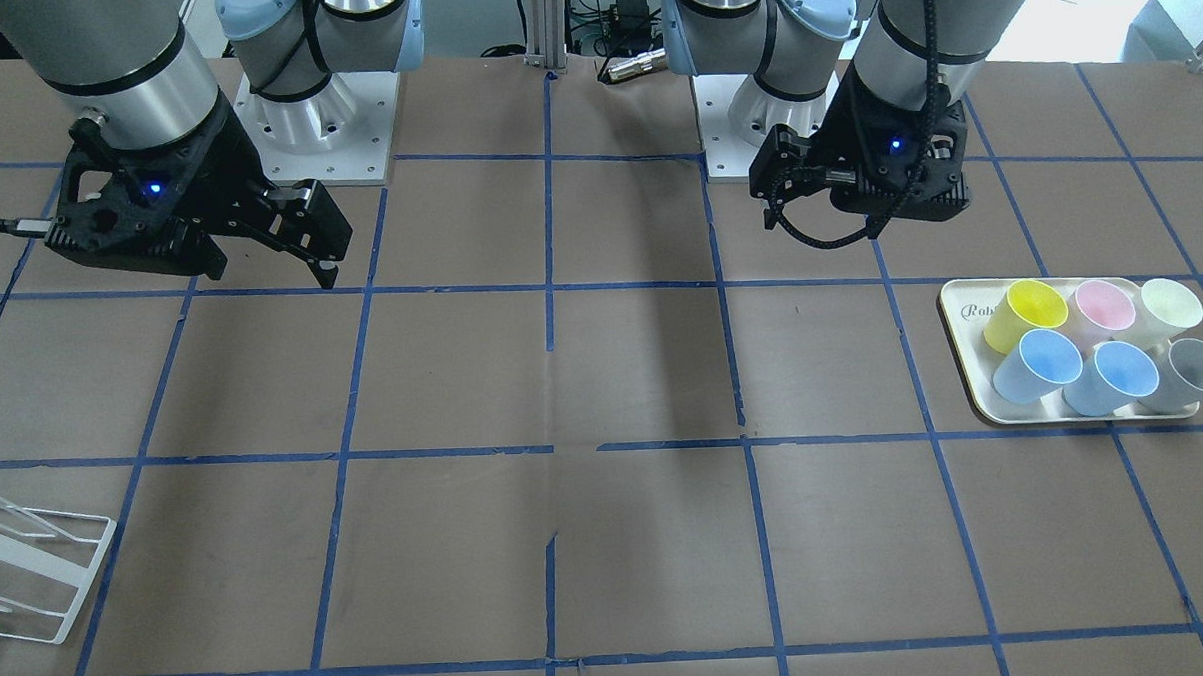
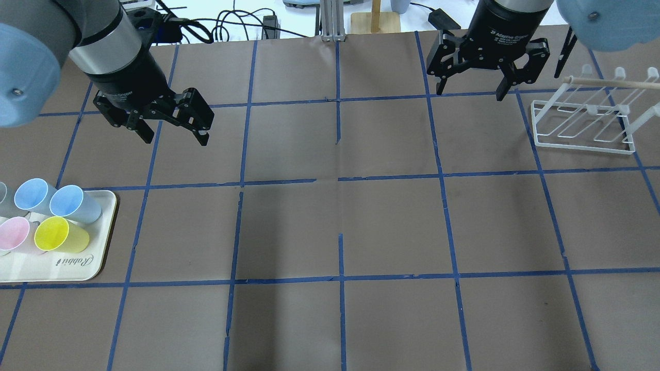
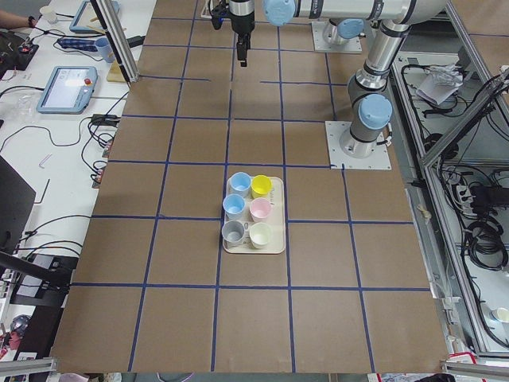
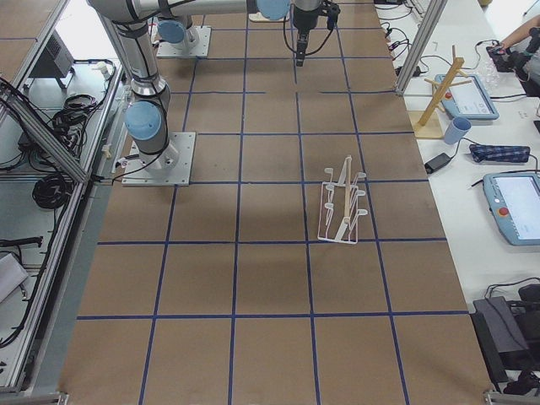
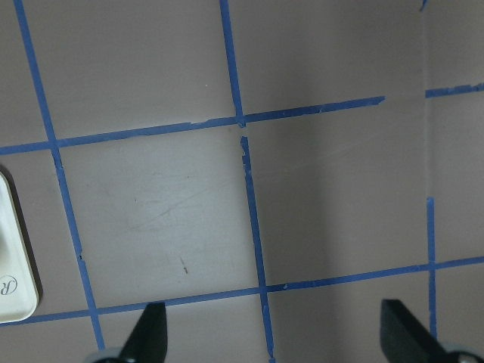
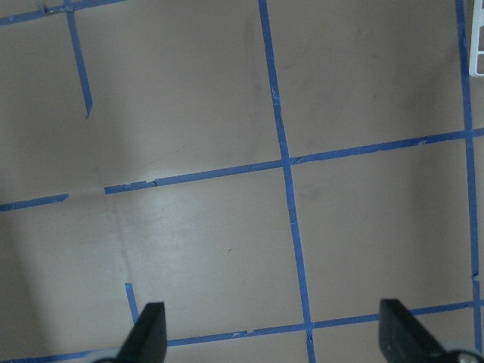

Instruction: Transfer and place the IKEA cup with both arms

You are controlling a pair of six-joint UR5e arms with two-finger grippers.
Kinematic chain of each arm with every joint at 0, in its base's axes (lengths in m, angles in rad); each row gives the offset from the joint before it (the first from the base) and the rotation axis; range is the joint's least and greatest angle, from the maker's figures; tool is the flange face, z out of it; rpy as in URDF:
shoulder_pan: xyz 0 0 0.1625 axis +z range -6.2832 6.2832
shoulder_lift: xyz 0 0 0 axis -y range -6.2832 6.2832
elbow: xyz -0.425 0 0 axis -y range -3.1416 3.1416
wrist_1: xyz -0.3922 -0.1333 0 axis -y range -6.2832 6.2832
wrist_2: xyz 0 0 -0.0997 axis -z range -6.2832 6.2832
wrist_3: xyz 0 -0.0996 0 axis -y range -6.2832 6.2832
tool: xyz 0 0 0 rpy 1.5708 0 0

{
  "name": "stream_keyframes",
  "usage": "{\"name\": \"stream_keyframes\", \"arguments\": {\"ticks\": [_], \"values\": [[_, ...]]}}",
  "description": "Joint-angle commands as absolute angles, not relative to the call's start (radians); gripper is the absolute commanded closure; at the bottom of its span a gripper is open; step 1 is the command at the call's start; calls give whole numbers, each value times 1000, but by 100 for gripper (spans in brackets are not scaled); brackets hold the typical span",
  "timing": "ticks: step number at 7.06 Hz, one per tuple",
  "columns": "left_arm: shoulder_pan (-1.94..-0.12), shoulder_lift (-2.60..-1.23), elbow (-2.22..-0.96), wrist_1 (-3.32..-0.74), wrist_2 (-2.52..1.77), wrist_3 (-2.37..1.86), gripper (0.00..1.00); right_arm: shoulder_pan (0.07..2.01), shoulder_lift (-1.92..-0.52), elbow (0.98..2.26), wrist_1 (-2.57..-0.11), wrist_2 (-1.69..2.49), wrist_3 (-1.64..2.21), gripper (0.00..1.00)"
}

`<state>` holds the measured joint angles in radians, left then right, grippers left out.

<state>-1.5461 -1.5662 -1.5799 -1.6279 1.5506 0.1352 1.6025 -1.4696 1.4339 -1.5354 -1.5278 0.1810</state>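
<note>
Left gripper [image 2: 176,139]: fingers apart, nothing between them, hanging over the bare table [image 2: 392,226]. Right gripper [image 2: 469,94]: same, fingers spread and empty, above the table near the white rack [image 2: 582,123] at the right end. IKEA cup [image 2: 72,202] sits mouth up on the cream tray [image 2: 77,270] at the left end, in the row far from the robot. Its identical pale-blue twin [image 2: 33,193] is just beside it. Yellow cup [image 2: 59,234], pink cup [image 2: 15,233] and grey cup [image 1: 1193,372] share the tray. Both grippers are clear of the cup.
</note>
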Motion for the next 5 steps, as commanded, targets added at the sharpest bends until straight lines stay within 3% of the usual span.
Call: {"name": "stream_keyframes", "arguments": {"ticks": [1,5], "values": [[-1522,-1557,-1591,-1628,1552,144,0,1603,-1470,1433,-1536,-1528,181,0],[-1523,-1548,-1591,-1629,1549,143,0,1601,-1470,1433,-1536,-1528,181,0]]}}
